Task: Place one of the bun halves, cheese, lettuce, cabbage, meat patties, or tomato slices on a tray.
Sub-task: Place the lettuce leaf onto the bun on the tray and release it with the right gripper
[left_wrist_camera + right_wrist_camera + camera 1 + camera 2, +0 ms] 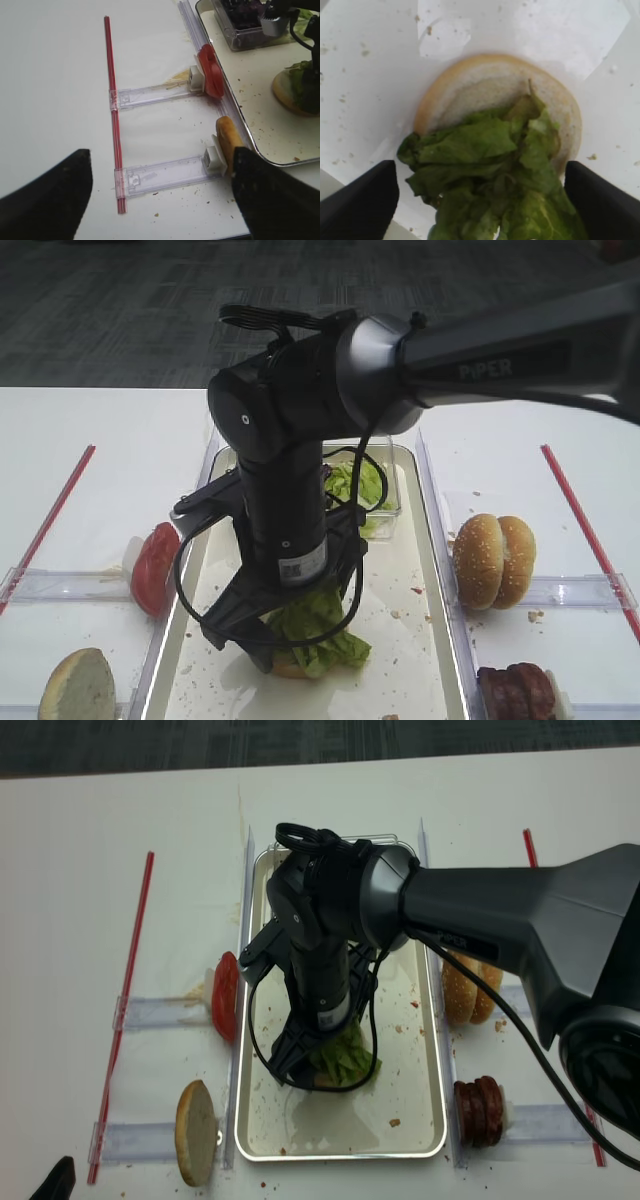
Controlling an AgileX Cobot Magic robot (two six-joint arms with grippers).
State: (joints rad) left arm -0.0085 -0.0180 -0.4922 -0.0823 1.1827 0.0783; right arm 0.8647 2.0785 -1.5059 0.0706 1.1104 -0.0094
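Lettuce on bun half, tray centre.
Lettuce (495, 165) lies on bun half (470, 85) in tray (400, 640); right gripper (480, 195) fingers spread, released, straddling leaves; left gripper (160, 195) fingers spread, empty.

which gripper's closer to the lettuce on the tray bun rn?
Right. The right gripper hangs directly over the lettuce on the bun half, fingers open either side. The left gripper is off the tray, over the table beside it.

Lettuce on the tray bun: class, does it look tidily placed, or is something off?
Off-centre. The lettuce covers only one side of the bun half, leaving a crescent of cut face bare, and spills over its edge onto the tray, which is speckled with crumbs.
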